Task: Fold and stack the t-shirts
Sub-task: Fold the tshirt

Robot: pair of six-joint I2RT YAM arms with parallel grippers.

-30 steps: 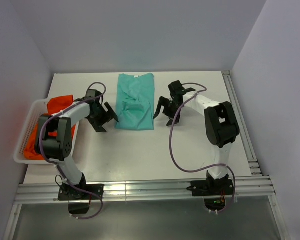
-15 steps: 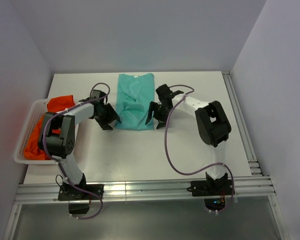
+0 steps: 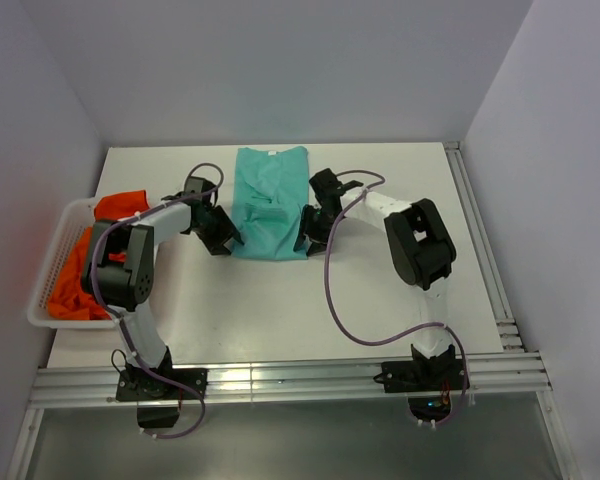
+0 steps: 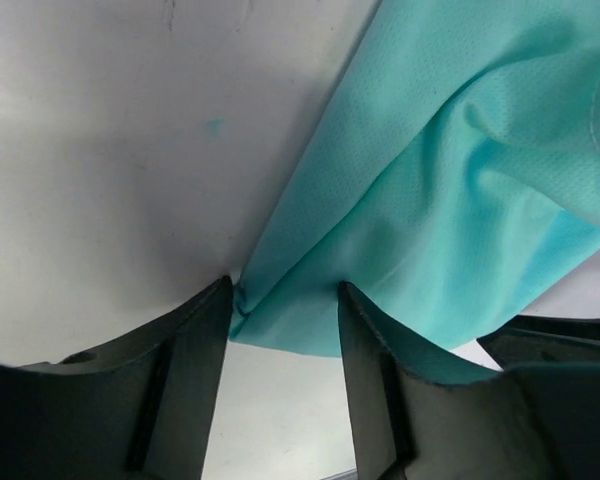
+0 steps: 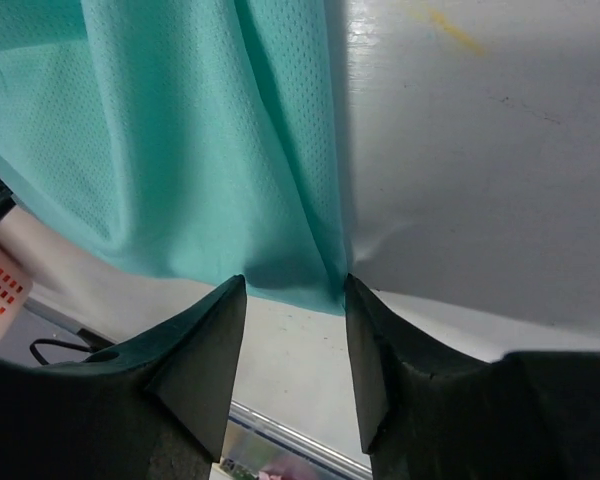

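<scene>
The teal t-shirt (image 3: 270, 203) lies spread on the table (image 3: 280, 310); the left gripper (image 3: 223, 240) has moved in to straddle its near-left corner, the right gripper (image 3: 307, 238) its near-right corner, jaws narrower than a second ago yet still apart; orange-red t-shirts (image 3: 80, 275) fill the basket (image 3: 52, 262) to its left.

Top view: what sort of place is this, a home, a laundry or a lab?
Most likely a lab test cell: a white table boxed in by blank walls, two arms bolted to a metal rail at its near edge, and just a teal shirt and a basket of orange shirts.
</scene>
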